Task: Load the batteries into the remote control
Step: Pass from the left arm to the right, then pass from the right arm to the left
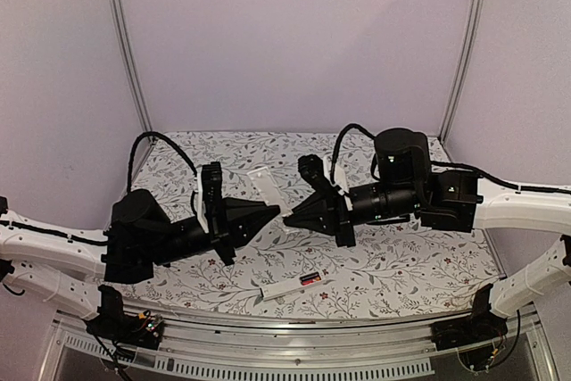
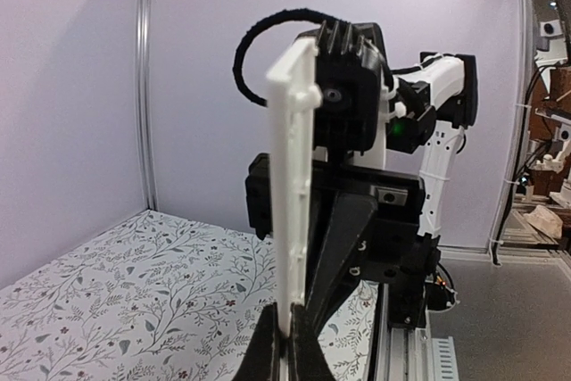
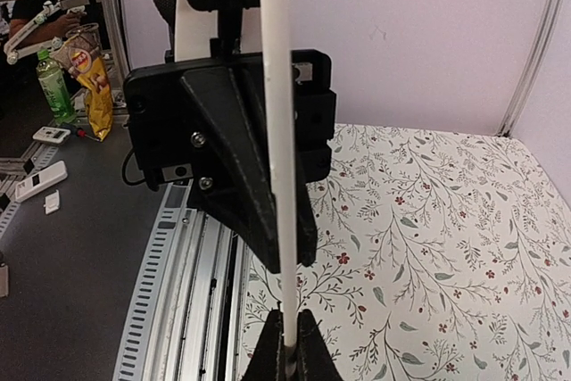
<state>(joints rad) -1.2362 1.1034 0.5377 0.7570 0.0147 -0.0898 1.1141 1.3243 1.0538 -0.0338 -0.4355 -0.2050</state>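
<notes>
The remote control's battery cover, a slim white bar, stands upright above the middle of the table, gripped at its lower end from both sides. My left gripper is shut on it from the left. In the left wrist view the battery cover rises from the closed fingertips of the left gripper, its ribbed inner side showing. My right gripper is shut on it from the right. There the bar appears edge-on above the right gripper. The batteries, red and dark, sit in the remote control on the table near the front.
The white remote control lies on the floral tablecloth with the batteries in it. Metal rails run along the near table edge. White walls with corner posts enclose the back and sides.
</notes>
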